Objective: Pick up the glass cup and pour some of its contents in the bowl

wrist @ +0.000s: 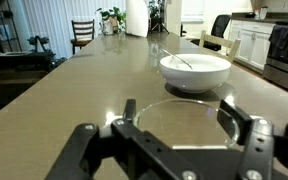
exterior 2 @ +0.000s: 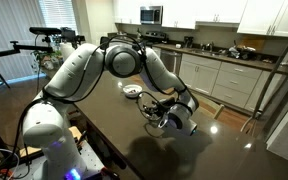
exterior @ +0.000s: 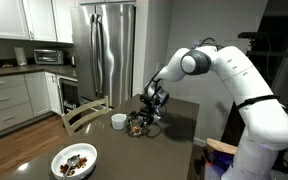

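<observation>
The glass cup [wrist: 187, 118] sits between my gripper's [wrist: 184, 120] two black fingers in the wrist view. Its clear rim touches both finger pads. In an exterior view the glass cup [exterior: 136, 125] is at table height with brown contents [exterior: 135, 128] showing through it, and my gripper [exterior: 147, 108] comes in from the side. The bowl [exterior: 74, 160], wide and white with dark pieces inside, is in the near foreground. A white dish with dark contents also shows in an exterior view [exterior 2: 131, 91], beyond my gripper [exterior 2: 170, 118].
A small white cup [wrist: 194, 70] stands close to the glass in an exterior view [exterior: 118, 121]. A wooden chair [exterior: 84, 113] stands at the dark table [exterior: 179, 125]. Kitchen counters [exterior 2: 224, 62] and a steel fridge [exterior: 106, 50] stand behind.
</observation>
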You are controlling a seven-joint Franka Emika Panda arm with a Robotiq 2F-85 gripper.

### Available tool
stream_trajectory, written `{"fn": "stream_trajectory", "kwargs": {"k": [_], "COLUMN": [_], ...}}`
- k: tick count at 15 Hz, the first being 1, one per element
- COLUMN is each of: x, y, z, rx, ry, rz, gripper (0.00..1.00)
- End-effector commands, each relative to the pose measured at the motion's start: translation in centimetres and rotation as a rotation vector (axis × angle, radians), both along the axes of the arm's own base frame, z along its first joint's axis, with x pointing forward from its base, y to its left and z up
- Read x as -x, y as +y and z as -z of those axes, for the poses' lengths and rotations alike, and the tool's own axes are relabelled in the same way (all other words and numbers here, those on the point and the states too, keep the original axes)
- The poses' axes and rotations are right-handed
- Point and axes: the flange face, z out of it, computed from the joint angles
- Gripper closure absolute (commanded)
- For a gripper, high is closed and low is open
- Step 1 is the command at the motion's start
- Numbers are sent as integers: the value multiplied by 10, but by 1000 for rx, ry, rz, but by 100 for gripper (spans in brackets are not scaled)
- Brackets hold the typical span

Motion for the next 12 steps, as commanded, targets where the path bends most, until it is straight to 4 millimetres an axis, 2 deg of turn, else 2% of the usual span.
{"fn": "stream_trajectory", "kwargs": {"k": [1,5,12], "x": [-5,-15,-30], "y": [10,29,78], "z": [-26,-43,-59], "rx": [23,50,117], "ry": [-1,-37,-103], "rz": [-22,-69,-197], "gripper": [41,41,41]}}
